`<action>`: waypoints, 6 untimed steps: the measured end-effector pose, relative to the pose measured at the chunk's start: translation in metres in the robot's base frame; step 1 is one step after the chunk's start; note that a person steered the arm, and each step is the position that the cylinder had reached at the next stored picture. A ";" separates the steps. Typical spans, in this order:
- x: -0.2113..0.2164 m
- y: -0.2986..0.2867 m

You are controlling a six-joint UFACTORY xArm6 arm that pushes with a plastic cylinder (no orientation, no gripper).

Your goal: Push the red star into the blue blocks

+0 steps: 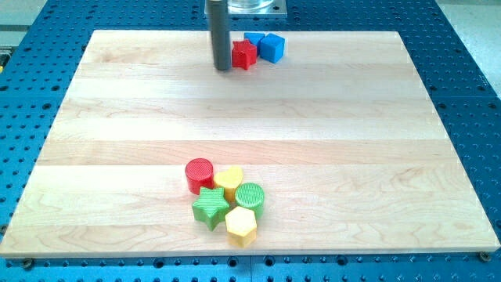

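The red star lies near the view's top edge of the wooden board, touching the blue blocks on its right. A blue cube stands just right of the star, and a second blue block shows partly behind the star, its shape unclear. My tip rests on the board right at the star's left side, touching or nearly touching it.
A cluster sits near the view's bottom centre: a red cylinder, a yellow block, a green cylinder, a green star and a yellow hexagon. The board lies on a blue perforated table.
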State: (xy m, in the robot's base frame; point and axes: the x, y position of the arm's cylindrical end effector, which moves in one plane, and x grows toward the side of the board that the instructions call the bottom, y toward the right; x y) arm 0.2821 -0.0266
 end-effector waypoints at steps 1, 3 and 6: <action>-0.001 0.024; 0.069 0.034; 0.080 0.080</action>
